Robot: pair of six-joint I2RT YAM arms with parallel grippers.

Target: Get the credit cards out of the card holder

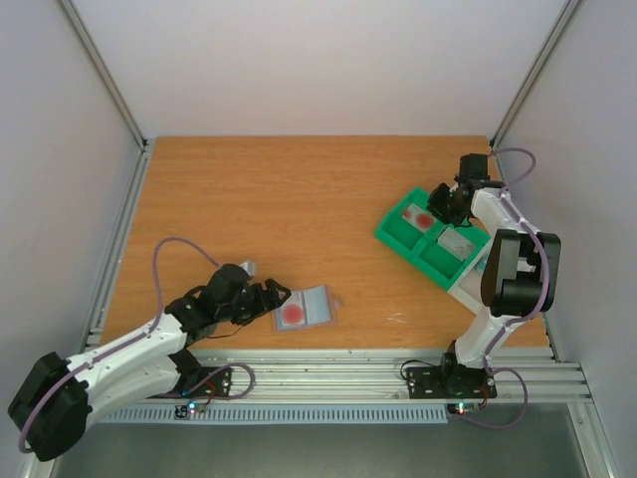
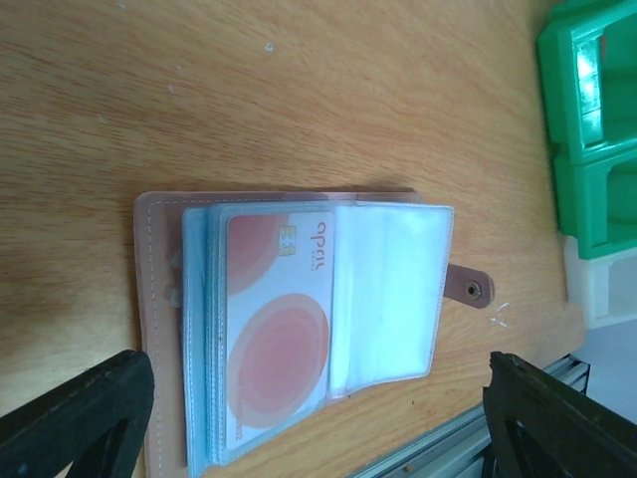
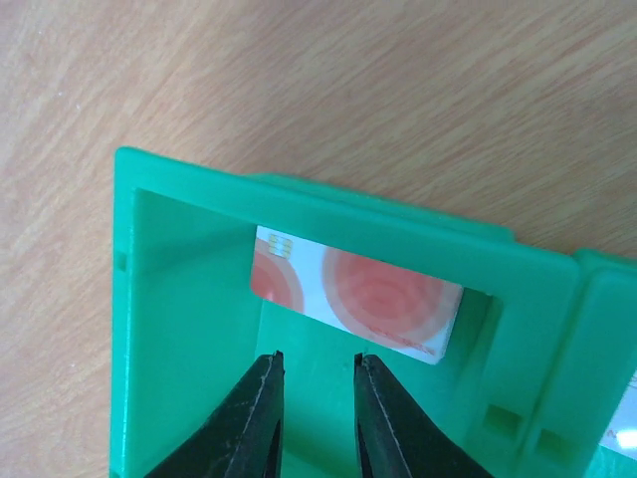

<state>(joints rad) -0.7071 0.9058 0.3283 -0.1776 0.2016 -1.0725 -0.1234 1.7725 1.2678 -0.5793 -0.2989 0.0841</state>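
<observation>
So the card holder (image 2: 393, 289) is laid open on the counter (image 2: 299, 90), a red-circled white card (image 2: 279, 329) tucked inside, framed by the wide-spread left hand (image 2: 318, 428).

Green tray (image 1: 398, 246) on wooden table (image 1: 299, 199)

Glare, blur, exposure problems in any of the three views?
Top external: even, soft light, faint shadows; the card holder is small, its print unreadable. Left wrist: the holder's clear sleeves show a milky sheen, the green tray has a blown highlight, the left gripper's fingers are dark. Right wrist: the tray card is fairly sharp; the right gripper's fingers are near black.
</observation>
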